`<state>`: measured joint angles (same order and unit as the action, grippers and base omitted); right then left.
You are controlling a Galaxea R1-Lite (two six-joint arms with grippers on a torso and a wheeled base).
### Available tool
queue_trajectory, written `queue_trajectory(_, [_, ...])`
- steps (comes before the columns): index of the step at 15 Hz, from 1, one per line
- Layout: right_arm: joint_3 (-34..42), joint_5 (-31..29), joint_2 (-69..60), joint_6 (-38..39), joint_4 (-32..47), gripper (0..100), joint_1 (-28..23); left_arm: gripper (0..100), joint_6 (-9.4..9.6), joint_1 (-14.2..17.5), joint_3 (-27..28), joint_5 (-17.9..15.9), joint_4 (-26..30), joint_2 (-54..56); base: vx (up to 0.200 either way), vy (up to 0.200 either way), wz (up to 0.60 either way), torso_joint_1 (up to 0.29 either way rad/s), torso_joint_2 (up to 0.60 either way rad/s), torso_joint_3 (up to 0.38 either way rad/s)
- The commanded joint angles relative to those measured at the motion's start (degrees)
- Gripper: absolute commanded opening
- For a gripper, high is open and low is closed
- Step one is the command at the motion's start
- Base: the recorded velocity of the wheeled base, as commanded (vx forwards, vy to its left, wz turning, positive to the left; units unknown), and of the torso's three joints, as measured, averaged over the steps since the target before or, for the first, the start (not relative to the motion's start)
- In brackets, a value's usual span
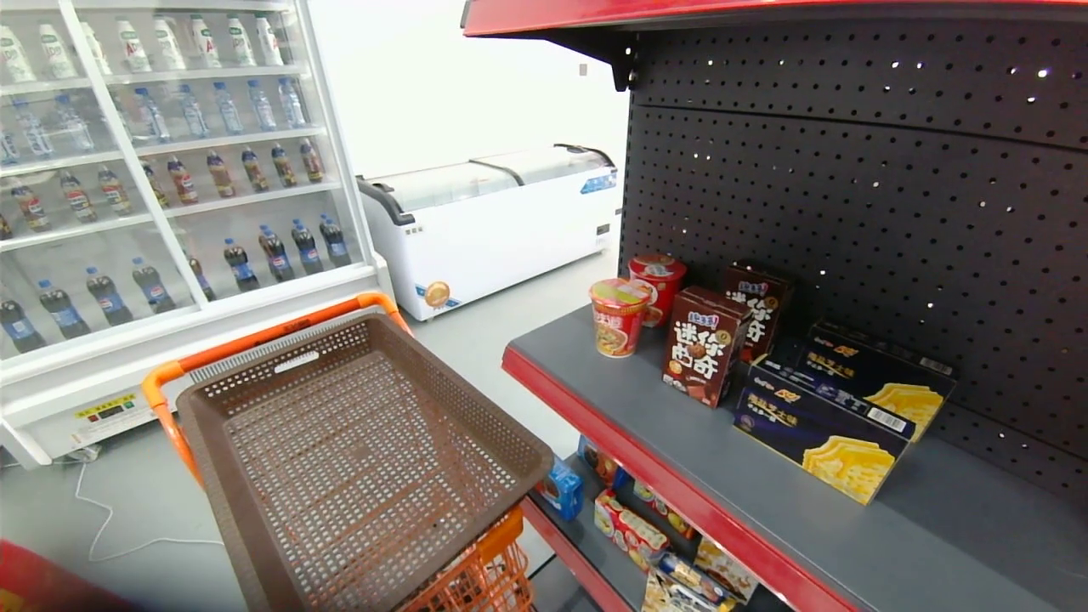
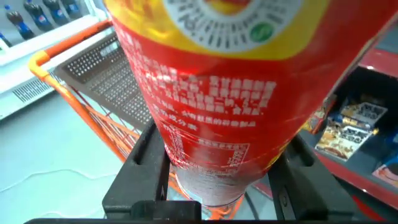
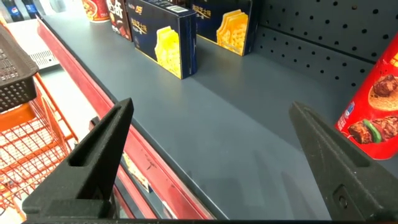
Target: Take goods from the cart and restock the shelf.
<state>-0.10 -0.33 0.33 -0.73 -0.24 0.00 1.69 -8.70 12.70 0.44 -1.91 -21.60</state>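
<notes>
My left gripper (image 2: pixel 217 171) is shut on a red and yellow canister (image 2: pixel 217 81), held above the floor beside the orange cart (image 2: pixel 74 56). The cart's brown perforated basket (image 1: pixel 340 459) holds nothing. On the grey shelf board (image 1: pixel 680 433) stand a yellow-red cup noodle (image 1: pixel 619 316), a red cup (image 1: pixel 659 279), two brown snack boxes (image 1: pixel 704 357) and two dark blue boxes (image 1: pixel 816 429). My right gripper (image 3: pixel 217 162) is open just over the bare shelf board (image 3: pixel 236 130), with nothing between its fingers. A red canister (image 3: pixel 373 99) stands close beside it, a dark blue box (image 3: pixel 165 34) farther along.
The shelf's black pegboard back (image 1: pixel 850 187) rises behind the goods. A lower shelf (image 1: pixel 629 527) holds snack packs. A glass-door drinks fridge (image 1: pixel 170 170) and a white chest freezer (image 1: pixel 493 221) stand beyond the cart. A white cable (image 1: pixel 102 518) lies on the floor.
</notes>
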Motion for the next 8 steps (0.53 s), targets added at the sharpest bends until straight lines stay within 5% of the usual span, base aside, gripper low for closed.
queue_trajectory(1, [0.0,0.1,0.0,0.0,0.0,100,0.0,0,-0.02,0.0,-0.1,0.0,0.0,0.9,0.0,0.0,-0.6,-0.002,0.01,-0.002])
queue_trajectory(8, [0.0,0.1,0.0,0.0,0.0,100,0.0,0,0.94,-0.1,-1.5,0.0,0.2,1.0,0.0,0.0,-0.6,0.002,0.0,0.0])
